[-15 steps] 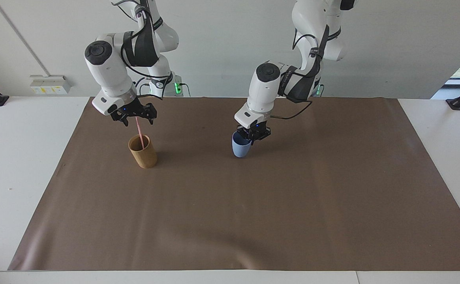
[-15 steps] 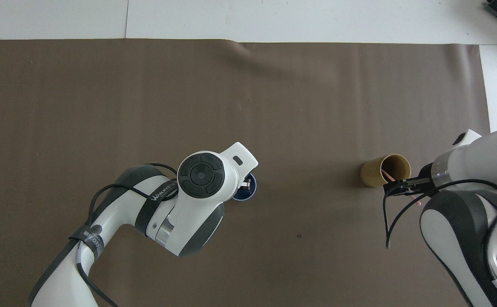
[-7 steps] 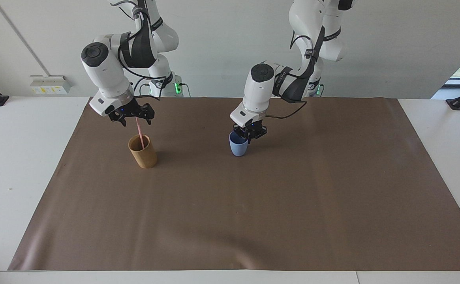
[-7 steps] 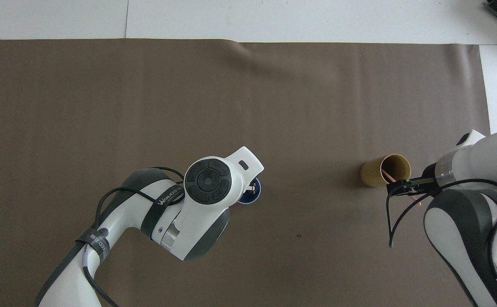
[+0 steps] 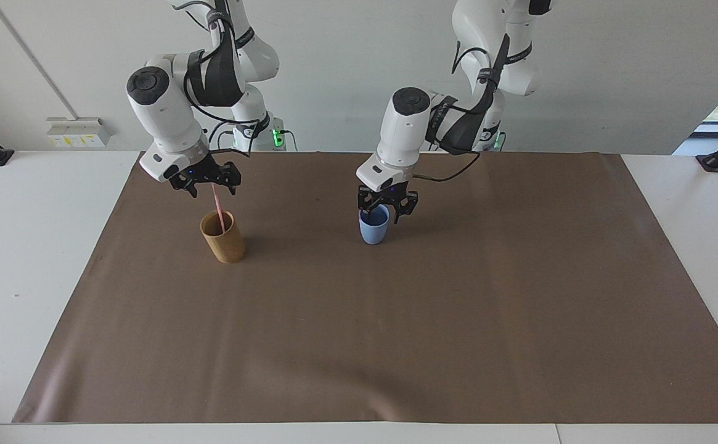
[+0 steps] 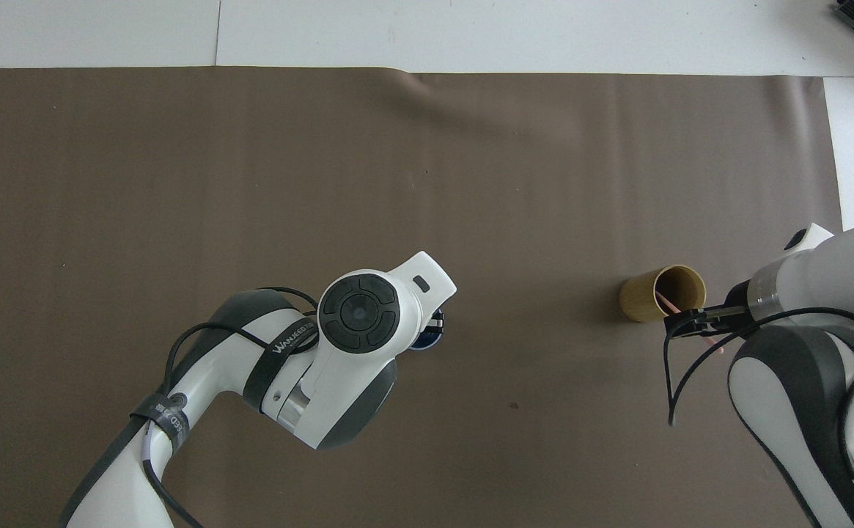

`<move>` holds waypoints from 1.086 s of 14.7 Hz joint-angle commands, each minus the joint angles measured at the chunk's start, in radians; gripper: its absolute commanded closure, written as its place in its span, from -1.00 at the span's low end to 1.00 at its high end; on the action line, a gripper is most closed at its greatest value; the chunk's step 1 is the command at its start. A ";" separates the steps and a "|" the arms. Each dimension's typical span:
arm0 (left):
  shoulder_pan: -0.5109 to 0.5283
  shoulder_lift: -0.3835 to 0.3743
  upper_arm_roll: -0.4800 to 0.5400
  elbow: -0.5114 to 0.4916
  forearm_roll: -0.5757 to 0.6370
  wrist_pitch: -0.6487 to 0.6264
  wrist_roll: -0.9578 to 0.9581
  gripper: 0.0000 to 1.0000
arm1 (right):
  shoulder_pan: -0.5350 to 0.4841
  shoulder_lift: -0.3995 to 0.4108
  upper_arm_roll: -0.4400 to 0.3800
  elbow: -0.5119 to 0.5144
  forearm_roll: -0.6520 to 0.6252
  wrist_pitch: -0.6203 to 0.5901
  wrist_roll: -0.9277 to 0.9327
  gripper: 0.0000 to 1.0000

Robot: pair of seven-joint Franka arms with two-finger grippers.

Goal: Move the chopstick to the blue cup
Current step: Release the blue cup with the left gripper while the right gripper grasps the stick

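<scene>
The pale pink chopstick (image 5: 217, 201) stands tilted in a tan cylindrical cup (image 5: 224, 240) toward the right arm's end of the table. Its upper end rises between the spread fingers of my right gripper (image 5: 214, 187), which hangs open just over that cup. The light blue cup (image 5: 373, 231) stands upright near the middle of the brown mat. My left gripper (image 5: 386, 213) is open right above it, its fingers straddling the rim. From overhead, the left arm covers most of the blue cup (image 6: 432, 339), and the chopstick (image 6: 665, 301) shows inside the tan cup (image 6: 643, 299).
A brown mat (image 5: 395, 345) covers most of the white table. A small dark speck (image 6: 514, 405) lies on the mat between the two cups, nearer to the robots.
My left gripper has opened and let go of the blue cup's rim, after shifting the cup slightly toward the right arm's end. The right gripper shifted slightly toward the right arm's end, then held still.
</scene>
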 commanded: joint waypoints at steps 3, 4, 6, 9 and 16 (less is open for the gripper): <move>0.166 -0.190 0.009 -0.008 -0.005 -0.160 0.133 -1.00 | -0.013 -0.013 0.006 -0.019 0.021 0.014 -0.036 0.13; 0.206 -0.208 0.009 -0.006 0.003 -0.198 0.168 -1.00 | -0.013 -0.013 0.004 -0.019 0.021 0.012 -0.043 0.41; 0.298 -0.220 0.009 -0.005 0.004 -0.220 0.227 -1.00 | -0.015 -0.012 0.004 -0.019 0.021 0.012 -0.051 0.82; 0.439 -0.222 0.009 0.033 0.004 -0.308 0.386 -1.00 | -0.015 -0.012 0.006 -0.017 0.021 0.010 -0.049 1.00; 0.700 -0.208 0.009 0.341 0.009 -0.643 0.720 -1.00 | -0.009 -0.003 0.006 0.012 0.021 -0.006 -0.048 1.00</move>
